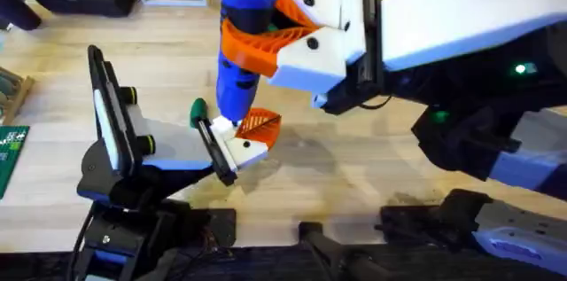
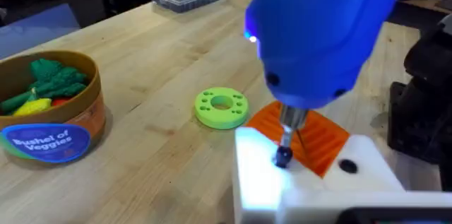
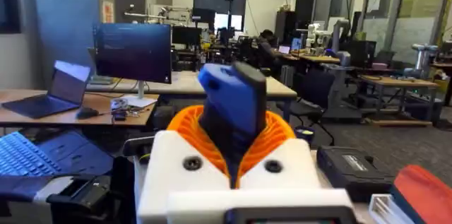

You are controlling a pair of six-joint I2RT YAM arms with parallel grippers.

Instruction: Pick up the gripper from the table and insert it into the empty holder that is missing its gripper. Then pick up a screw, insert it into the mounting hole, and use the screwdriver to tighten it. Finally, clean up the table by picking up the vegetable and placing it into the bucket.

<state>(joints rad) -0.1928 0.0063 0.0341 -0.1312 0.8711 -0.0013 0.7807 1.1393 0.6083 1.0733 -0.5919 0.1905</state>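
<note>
Right now your right tool is clenched on the screwdriver, the orange ribbed pads pinching its blue body about mid-length. The driver stands close to upright over the middle of the surface, its thin metal bit resting down on a dark screw head in the white gripper part. A small light glows on the blue body.

Expect the screwdriver to handle as a stiff, smooth plastic barrel, likely light but slick, so it could twist or slide in the pads under torque. Your mid-body hold looks sensible; keep the axis straight over the screw, because the bit is slender and a tilt could let it skip off the head.

Your left tool sits at about 7 o'clock from the bit, by the white part with the orange ribbed pad. It is closed.

As for containers, the bucket, orange-brown with a blue label band, stands well apart at roughly 9 o'clock of the screw in the left wrist view. It already holds green, yellow and red toy vegetables. A lime-green disc lies between bucket and screw.
</note>
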